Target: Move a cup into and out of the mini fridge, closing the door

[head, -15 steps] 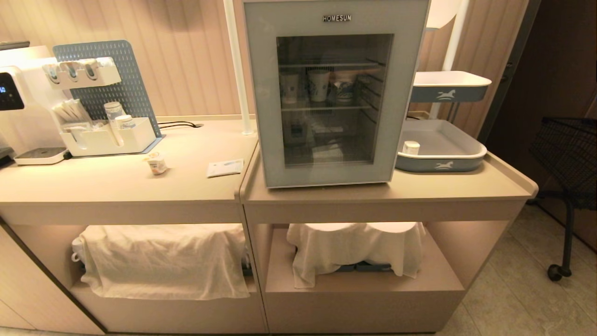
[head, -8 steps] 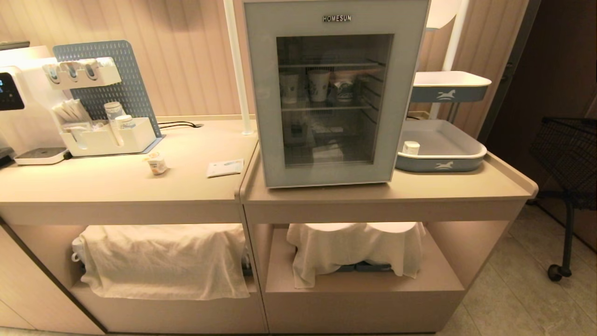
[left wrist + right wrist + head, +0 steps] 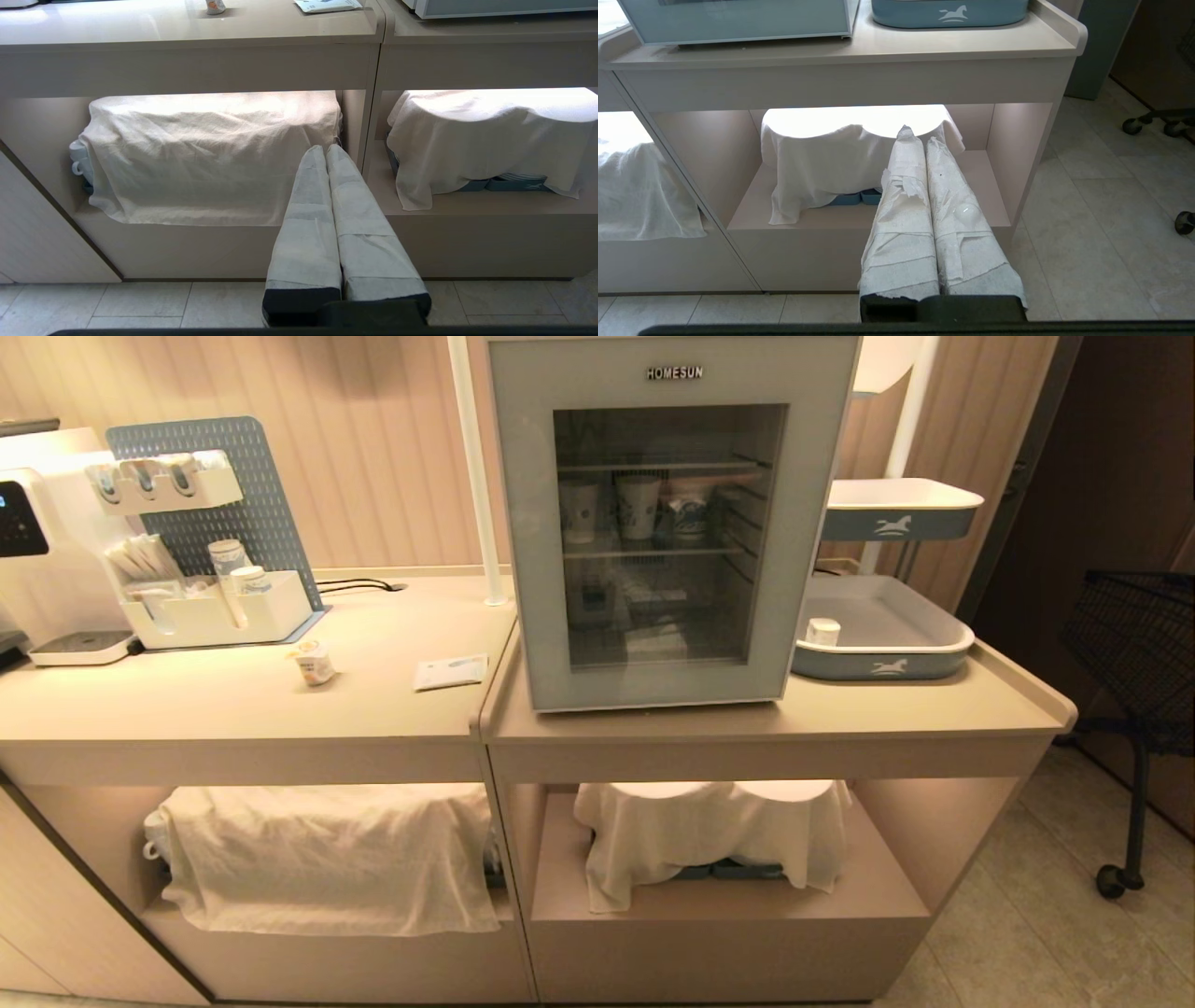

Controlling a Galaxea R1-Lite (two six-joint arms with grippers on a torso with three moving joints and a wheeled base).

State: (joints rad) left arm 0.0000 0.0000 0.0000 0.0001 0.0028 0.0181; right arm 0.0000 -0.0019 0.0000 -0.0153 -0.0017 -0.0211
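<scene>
The small white cup (image 3: pixel 315 664) with an orange label stands on the left counter, left of the mini fridge (image 3: pixel 822 448); its base shows at the edge of the left wrist view as the cup (image 3: pixel 215 6). The fridge's door (image 3: pixel 523 523) with HOMESUN lettering is shut, and paper cups show behind its glass. Neither arm is in the head view. My left gripper (image 3: pixel 325 148) is shut and empty, low in front of the left lower shelf. My right gripper (image 3: pixel 917 135) is shut and empty, low in front of the right lower shelf.
A paper packet (image 3: pixel 451 672) lies near the counter seam. A white organiser (image 3: pixel 215 607) with a blue pegboard stands at the back left. Grey-blue trays (image 3: pixel 943 649) sit right of the fridge. White cloths (image 3: pixel 327 854) cover the lower shelves. A black wheeled basket (image 3: pixel 1134 663) stands at far right.
</scene>
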